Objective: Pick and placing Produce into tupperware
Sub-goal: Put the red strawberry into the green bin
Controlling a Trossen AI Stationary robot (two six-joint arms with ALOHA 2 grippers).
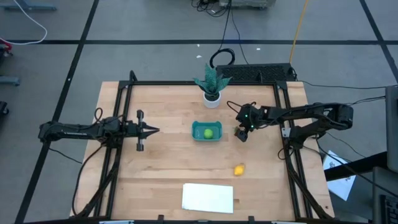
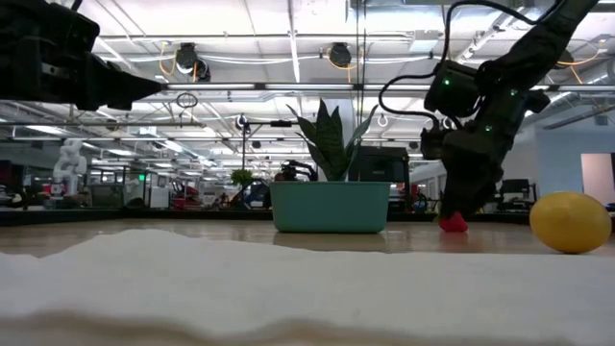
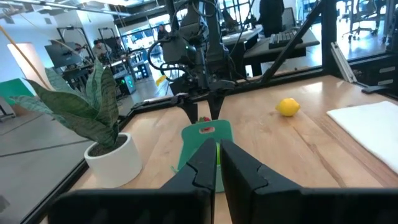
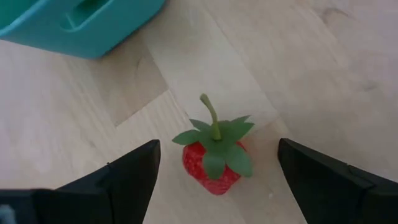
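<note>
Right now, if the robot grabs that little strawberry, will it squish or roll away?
Probably not squish: the strawberry looks like smooth, molded toy plastic. It might slip, since it tapers and is glossy. It lies on its side between the right end effector's open fingers, so a nudge could roll it a bit, though its leafy cap may stop it.

From overhead, the tiny red strawberry toy is partly hidden under the right claw (image 1: 241, 133). Low view's right edge clips the yellow lemon-like toy fruit (image 2: 571, 222); the shallow teal-blue plastic container (image 2: 331, 207) hides its contents.
</note>
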